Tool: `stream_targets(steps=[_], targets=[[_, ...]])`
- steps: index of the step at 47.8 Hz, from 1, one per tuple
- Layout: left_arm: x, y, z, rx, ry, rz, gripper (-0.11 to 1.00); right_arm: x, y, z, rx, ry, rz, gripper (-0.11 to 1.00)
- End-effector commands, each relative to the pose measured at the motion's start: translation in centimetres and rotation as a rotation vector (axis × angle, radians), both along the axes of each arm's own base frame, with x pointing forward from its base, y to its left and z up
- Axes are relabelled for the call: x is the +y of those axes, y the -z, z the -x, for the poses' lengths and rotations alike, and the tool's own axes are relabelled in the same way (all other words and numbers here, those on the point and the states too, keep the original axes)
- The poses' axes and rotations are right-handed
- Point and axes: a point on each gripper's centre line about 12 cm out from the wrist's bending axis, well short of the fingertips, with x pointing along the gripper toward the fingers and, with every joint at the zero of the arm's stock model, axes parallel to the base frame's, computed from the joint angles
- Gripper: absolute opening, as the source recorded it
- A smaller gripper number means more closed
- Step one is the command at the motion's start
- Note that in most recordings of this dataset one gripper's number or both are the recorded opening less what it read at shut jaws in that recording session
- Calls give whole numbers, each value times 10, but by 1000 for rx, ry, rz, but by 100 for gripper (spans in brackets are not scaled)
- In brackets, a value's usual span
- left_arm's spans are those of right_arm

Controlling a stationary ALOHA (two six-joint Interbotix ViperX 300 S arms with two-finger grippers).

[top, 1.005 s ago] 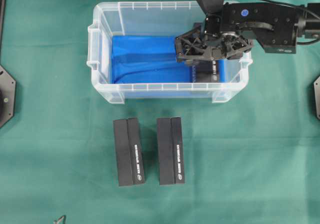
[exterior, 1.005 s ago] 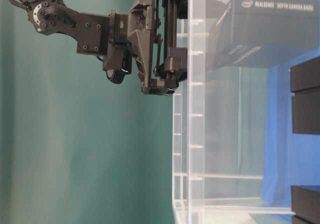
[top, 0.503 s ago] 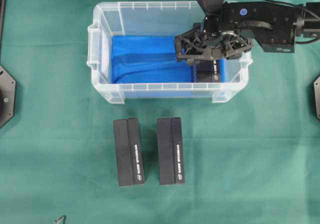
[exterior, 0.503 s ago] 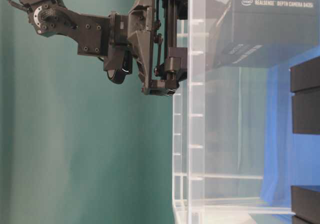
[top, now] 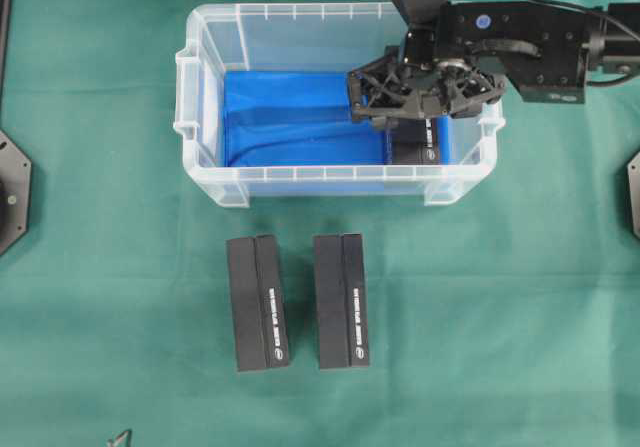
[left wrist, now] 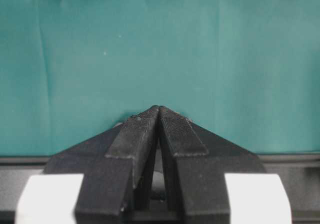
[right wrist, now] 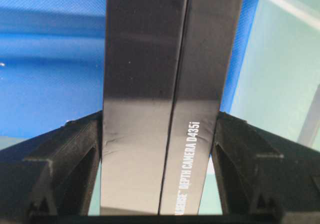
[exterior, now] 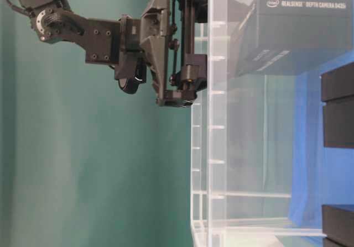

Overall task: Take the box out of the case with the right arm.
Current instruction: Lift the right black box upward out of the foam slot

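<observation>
The case [top: 330, 174] is a clear tub with a blue sheet on its bottom, standing at the back of the green cloth. At its right end a black box [top: 415, 147] printed "DEPTH CAMERA D435i" sits between the fingers of my right gripper [top: 420, 117], which reaches down over the rim. In the right wrist view both fingers press the long sides of the box [right wrist: 160, 73], so my right gripper [right wrist: 160, 126] is shut on it. From table level the box [exterior: 293, 37] shows through the case wall [exterior: 243, 147]. My left gripper [left wrist: 159, 108] is shut and empty over bare cloth.
Two more black boxes [top: 258, 302] [top: 341, 300] lie side by side on the cloth in front of the case. Black arm bases [top: 12, 192] sit at the left and right edges.
My right gripper, with the box in it, has closed a little and stayed in place. Nothing else has moved.
</observation>
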Motion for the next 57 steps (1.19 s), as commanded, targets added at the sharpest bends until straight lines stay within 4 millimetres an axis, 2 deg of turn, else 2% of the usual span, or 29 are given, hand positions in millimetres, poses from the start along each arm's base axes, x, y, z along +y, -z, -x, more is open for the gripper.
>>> stream_targets(steps=[1, 43, 50, 57], targets=[[0, -3, -2, -9, 1, -1, 0, 0, -23, -4, -37, -2, 10, 65], [0, -4, 0, -15, 1, 0, 0, 1, -166, 9, -56, 28, 54, 65], [0, -4, 1, -18, 1, 0, 0, 0, -184, 14, -53, 37, 70, 65], [0, -5, 1, -22, 0, -1, 0, 0, -193, 16, -54, 42, 75, 65]])
